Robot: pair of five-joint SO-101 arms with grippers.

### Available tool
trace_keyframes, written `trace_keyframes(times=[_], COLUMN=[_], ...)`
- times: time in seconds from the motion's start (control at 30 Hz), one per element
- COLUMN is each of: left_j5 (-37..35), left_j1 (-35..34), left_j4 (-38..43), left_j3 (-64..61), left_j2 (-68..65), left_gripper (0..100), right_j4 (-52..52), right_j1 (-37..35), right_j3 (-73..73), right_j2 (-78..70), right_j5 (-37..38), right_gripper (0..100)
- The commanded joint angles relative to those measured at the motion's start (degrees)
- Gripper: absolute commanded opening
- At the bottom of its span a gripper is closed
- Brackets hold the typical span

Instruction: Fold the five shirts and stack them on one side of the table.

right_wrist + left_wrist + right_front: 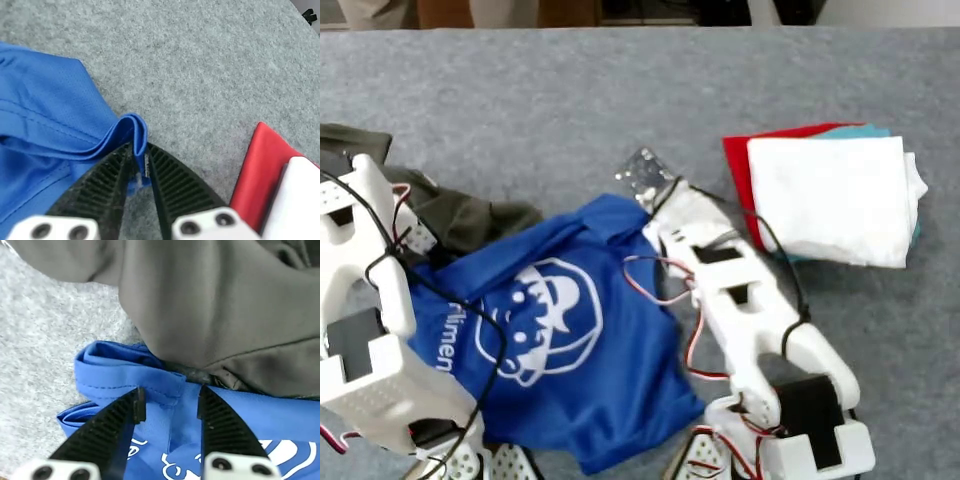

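High view, table [570, 90]: grey felt surface, with both arms' bases at its near edge.
High view, stack [830, 200]: three folded shirts, white on top with teal and red showing beneath, near the right edge. Judged finished.
High view, blue shirt [570, 340]: spread unfolded, print up, at the near middle, between left arm [370, 330] and right arm [750, 310].
High view, dark shirt [470, 215]: crumpled by the left edge, overlapping the blue shirt's left side. Not folded.
Left wrist view, left gripper [170, 402]: jaws apart, holding nothing, poised over the blue shirt's hem just beside where the dark shirt lies over it.
Right wrist view, right gripper [140, 152]: jaws clamped on a doubled edge of the blue shirt. The stack's red shirt is near, not touching.
Step in hand (judgement): fourth shirt, first fold being set up. One edge is secured, the other is not.
Next move (judgement): the left gripper closes on its hem without catching the dark cloth. Both then carry the edge across evenly so the fold lies straight.
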State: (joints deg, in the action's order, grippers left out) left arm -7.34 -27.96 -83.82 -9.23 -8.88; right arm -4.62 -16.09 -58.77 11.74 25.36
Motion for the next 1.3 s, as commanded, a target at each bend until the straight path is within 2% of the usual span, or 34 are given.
trace_keyframes(times=[0.0,0.37,0.57,1.0,1.07,1.27], left_j5=[-0.4,-0.4,-0.4,-0.4,-0.4,-1.8], left_j1=[0.3,0.3,0.3,0.0,0.0,-1.6], left_j4=[0.2,0.2,0.2,0.0,0.0,-3.3], left_j3=[0.7,0.3,0.7,0.7,0.8,8.0], left_j2=[-0.3,-3.2,-3.9,-3.5,-3.5,-1.5], left_gripper=[18,17,7,6,4,2], right_j4=[1.1,1.1,1.1,1.1,1.1,1.1], right_j1=[-0.8,-0.8,-0.8,-0.8,-0.8,-0.8], right_j3=[3.2,3.2,3.2,3.2,3.2,3.2], right_j2=[0.0,0.0,0.0,0.0,0.0,0.0], right_j5=[0.6,0.6,0.6,0.6,0.6,0.6], right_gripper=[0.2,0.2,0.2,0.2,0.2,0.2])
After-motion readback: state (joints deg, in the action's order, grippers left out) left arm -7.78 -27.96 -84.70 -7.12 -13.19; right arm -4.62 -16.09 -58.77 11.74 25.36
